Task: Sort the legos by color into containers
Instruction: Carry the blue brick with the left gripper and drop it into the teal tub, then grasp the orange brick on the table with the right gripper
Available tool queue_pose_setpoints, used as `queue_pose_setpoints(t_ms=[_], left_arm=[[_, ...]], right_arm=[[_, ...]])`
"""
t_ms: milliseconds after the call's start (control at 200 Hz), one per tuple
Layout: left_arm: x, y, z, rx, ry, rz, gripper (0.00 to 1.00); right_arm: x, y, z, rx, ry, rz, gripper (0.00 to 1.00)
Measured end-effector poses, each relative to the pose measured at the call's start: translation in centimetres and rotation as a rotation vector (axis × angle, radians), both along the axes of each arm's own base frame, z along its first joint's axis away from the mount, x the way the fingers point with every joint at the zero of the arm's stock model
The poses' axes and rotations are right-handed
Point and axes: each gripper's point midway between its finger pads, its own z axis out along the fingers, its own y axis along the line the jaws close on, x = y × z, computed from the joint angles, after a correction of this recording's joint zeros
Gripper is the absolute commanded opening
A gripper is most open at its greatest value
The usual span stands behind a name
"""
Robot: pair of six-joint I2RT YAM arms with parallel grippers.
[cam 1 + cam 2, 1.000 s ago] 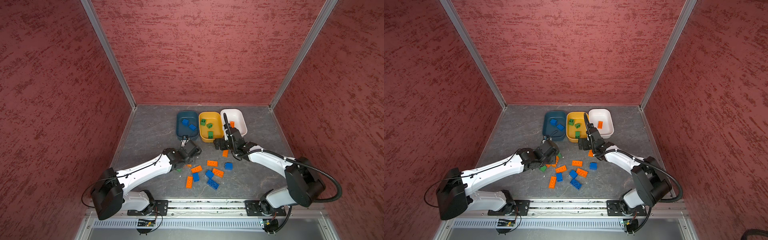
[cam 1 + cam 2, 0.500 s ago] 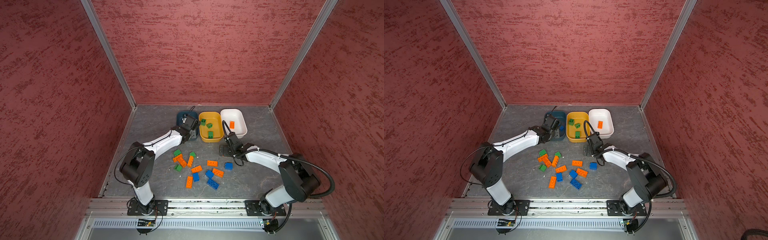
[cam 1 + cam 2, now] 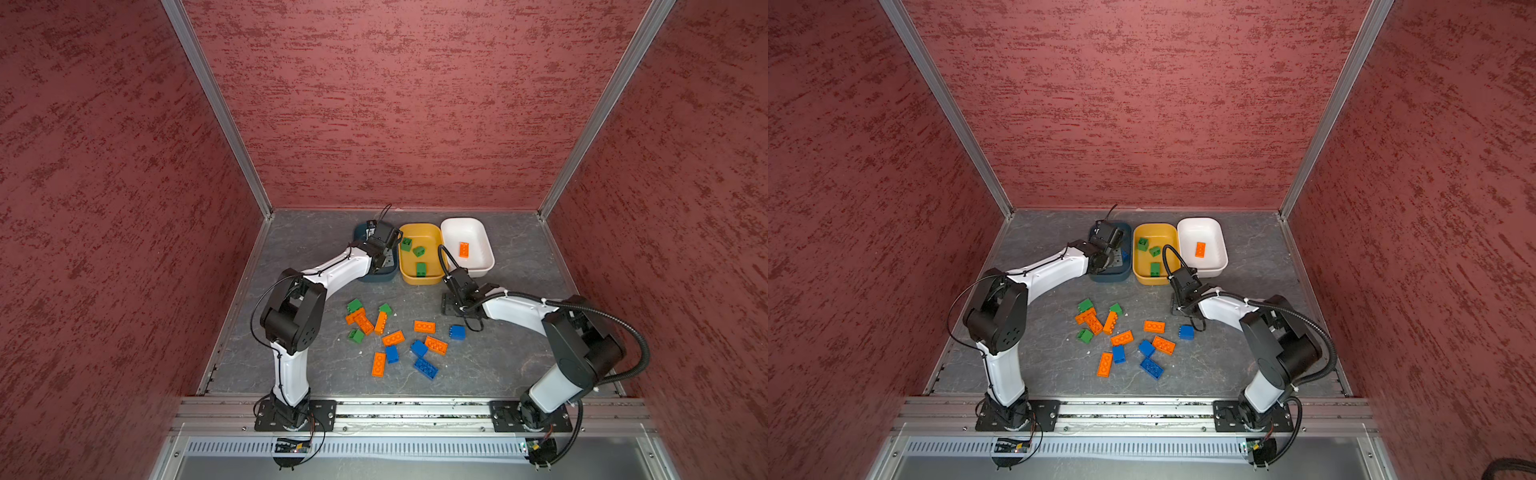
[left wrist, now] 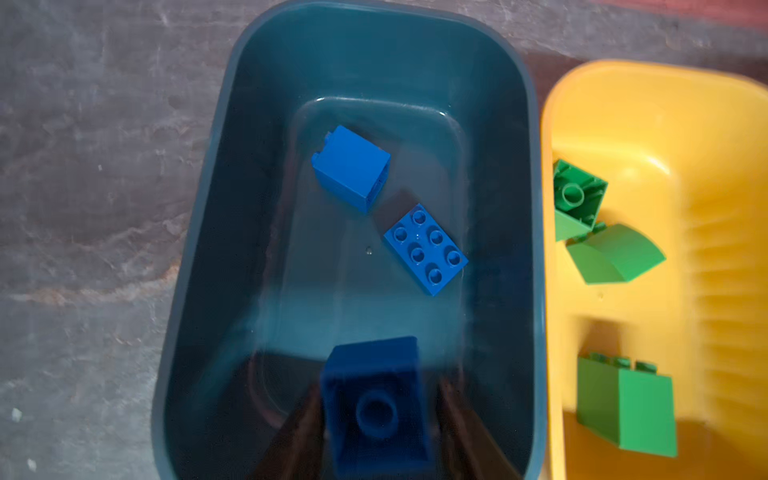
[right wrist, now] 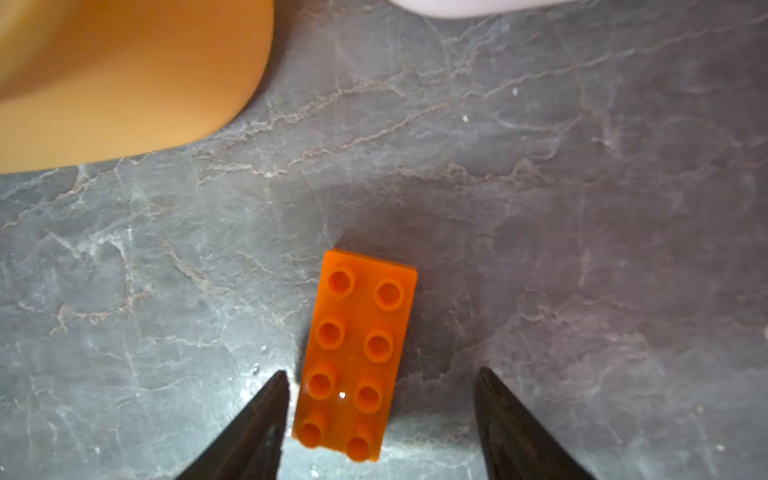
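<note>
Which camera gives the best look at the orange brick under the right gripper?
The right wrist view: the orange brick lies flat on the grey table, all eight studs clear, between the open fingers of the right gripper. In both top views that gripper covers it; the left wrist view does not show it.

Three containers [image 3: 434, 249] stand side by side at the rear of the table [image 3: 519, 266]. Loose legos [image 3: 424, 327] lie scattered before them.
</note>
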Motion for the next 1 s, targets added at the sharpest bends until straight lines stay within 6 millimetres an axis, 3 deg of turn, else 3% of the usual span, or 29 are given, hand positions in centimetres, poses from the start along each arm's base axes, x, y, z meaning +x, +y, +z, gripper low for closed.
queue_pose_setpoints(t_ms=[386,711,997], left_arm=[[0.0,0.2,-0.6,-0.025,-0.012,0.044,1.0],[-0.1,-0.3,-0.8,-0.053,-0.034,0.04,0.99],[0.1,-0.8,0.0,-0.077,-0.066,0.037,0.99]], right_arm=[[1.0,0.3,-0.3,-0.046,-0.015,0.019,0.45],[1.8,0.6,-0.3,-0.066,-0.042,0.062,0.3],[0.6,0.1,0.1,-0.069,-0.074,0.129,0.26]])
